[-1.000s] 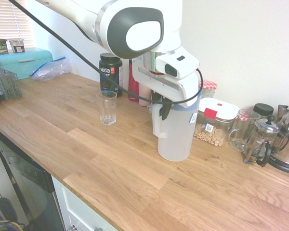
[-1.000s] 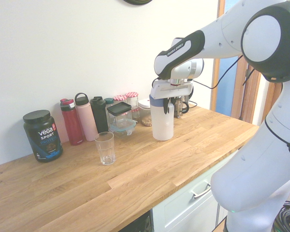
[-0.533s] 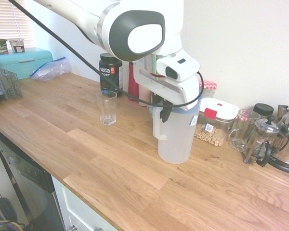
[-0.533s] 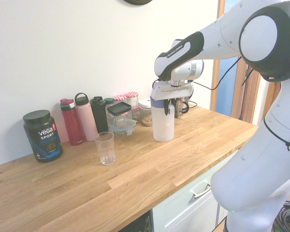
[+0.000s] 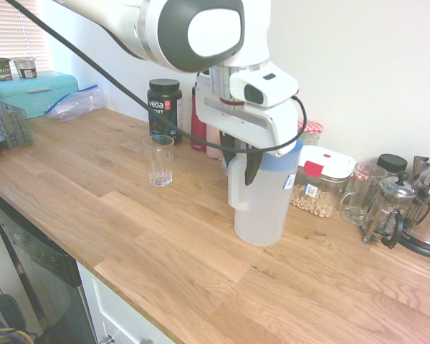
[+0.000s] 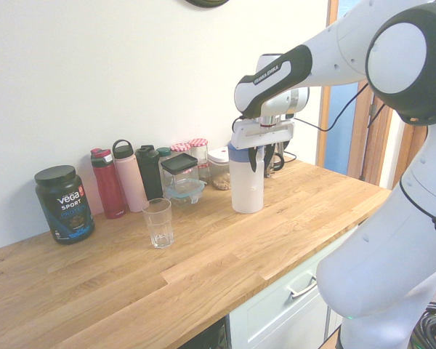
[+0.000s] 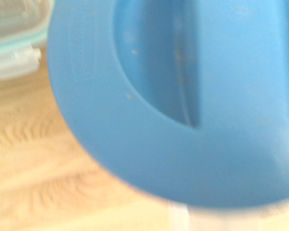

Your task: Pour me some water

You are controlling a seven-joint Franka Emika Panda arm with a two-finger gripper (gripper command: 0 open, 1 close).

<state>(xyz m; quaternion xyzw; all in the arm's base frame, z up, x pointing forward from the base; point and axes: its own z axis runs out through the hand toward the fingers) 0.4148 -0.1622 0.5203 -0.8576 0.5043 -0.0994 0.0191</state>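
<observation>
A tall frosted pitcher (image 5: 261, 208) (image 6: 246, 185) with a blue lid (image 7: 159, 96) stands upright on the wooden counter. The water in it does not show through the cloudy wall. My gripper (image 5: 240, 159) (image 6: 259, 156) hangs just over the pitcher's loop handle (image 5: 234, 188). Its dark fingers stand a little apart on either side of the handle's top, so it is open. A small clear ribbed glass (image 5: 158, 160) (image 6: 158, 222) stands empty, apart from the pitcher on its handle side.
Against the wall stand a black protein tub (image 5: 164, 107), several bottles (image 6: 120, 178) and jars. A clear food box (image 5: 319, 183), a glass mug (image 5: 358, 193) and a French press (image 5: 390, 211) crowd the pitcher's other side. A dish rack (image 5: 3, 122) sits at the far end.
The gripper's fingers, closed on the pitcher's handle before, have parted. The gripper has shifted slightly. The pitcher stands on the counter about where it was before.
</observation>
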